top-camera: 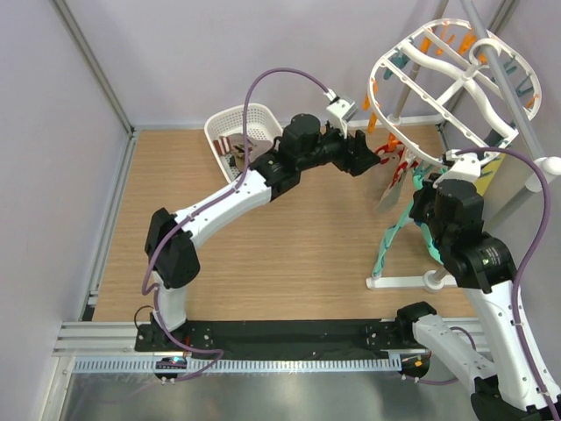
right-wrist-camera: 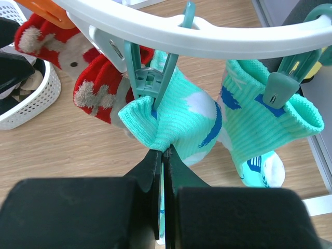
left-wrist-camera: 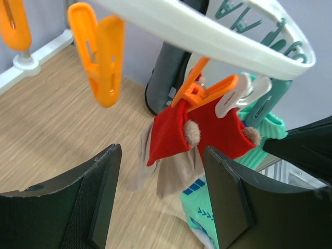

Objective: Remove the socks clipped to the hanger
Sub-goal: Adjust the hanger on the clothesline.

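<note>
- Fingers (right-wrist-camera: 148, 174) of right gripper (right-wrist-camera: 164, 154) pinched together on bottom fold of teal knit sock w/ white-blue marks (right-wrist-camera: 176, 116), pegged under white plastic oval hanger (right-wrist-camera: 207, 39).
- Left gripper (left-wrist-camera: 162, 153) spread wide; red fuzzy sock (left-wrist-camera: 168, 129) hangs just ahead between fingers, untouched.
- Wood tabletop (right-wrist-camera: 78, 150) below socks; white perforated basket (right-wrist-camera: 36, 104) near, at left.

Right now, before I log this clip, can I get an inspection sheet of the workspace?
Surface: wooden table, light grain.
Job's things: white hanger; red socks and teal socks hang from its pegs.
Clutter: white basket with fabric inside.
Grippers: left gripper open, short of a red sock; right gripper shut on a teal sock.
Cables: purple cable looping high on the left, another on the right.
Surroundings: pale walls.
</note>
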You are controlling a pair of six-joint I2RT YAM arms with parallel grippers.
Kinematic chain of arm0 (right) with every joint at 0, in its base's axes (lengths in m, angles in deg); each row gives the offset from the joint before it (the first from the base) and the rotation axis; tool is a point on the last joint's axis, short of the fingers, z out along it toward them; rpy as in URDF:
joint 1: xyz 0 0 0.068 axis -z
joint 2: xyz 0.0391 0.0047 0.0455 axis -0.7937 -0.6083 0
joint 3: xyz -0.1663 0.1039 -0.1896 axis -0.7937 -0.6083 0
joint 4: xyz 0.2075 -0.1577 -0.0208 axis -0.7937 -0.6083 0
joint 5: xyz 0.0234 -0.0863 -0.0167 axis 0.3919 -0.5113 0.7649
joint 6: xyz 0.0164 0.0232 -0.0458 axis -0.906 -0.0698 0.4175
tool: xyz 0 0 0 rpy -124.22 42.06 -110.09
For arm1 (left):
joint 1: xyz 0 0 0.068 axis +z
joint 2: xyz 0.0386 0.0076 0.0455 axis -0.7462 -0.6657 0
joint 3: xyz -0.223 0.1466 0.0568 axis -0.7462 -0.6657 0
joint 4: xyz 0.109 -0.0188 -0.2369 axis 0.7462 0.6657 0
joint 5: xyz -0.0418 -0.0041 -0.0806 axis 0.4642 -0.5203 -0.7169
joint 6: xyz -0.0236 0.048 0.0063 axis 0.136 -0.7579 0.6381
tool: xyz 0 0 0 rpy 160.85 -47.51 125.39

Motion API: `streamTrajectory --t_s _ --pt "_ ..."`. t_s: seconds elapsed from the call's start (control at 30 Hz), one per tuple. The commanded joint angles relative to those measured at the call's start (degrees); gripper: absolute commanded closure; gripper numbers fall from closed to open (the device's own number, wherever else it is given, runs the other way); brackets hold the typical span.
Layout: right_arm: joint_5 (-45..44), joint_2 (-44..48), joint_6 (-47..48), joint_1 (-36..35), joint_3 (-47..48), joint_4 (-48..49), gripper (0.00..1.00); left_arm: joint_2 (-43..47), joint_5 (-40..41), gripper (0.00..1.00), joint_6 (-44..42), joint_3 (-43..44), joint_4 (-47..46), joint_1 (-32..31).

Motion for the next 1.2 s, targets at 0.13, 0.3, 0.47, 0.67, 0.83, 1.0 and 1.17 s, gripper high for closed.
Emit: streamTrajectory --t_s 0.13,0.3,0.47,0.67,0.83,1.0,1.17 --pt "0.75 1.43 0.35 -0.16 3.52 0.72 0.99 -2.32 -3.57 0.30 -1.97 4.01 -6.76 -0.55" --pt "1.45 2.05 -0.36 -0.16 5.01 -0.69 0.99 -4.17 -2.43 0.37 -3.03 6.39 -5.18 -1.52" --pt "2.59 2.05 -0.62 -0.16 7.30 -2.71 0.79 -1.89 1.87 0.67 -3.21 3.41 -7.72 -2.40" --pt "7.51 0.91 -2.20 -0.16 10.73 -1.93 0.43 -1.01 0.12 0.92 1.27 4.54 -7.12 -2.58" --pt "11.98 -0.06 -3.25 -0.08 9.95 2.73 0.40 -1.54 -1.63 0.99 8.46 7.35 -4.83 -2.40" --pt "17.79 1.08 -4.66 -0.16 1.52 10.37 0.37 -2.51 -3.22 1.00 13.58 11.40 -0.79 -2.14" --pt "17.28 2.13 -5.02 -1.48 -6.58 15.82 0.30 -1.28 1.16 0.96 16.48 11.67 2.28 -1.88"
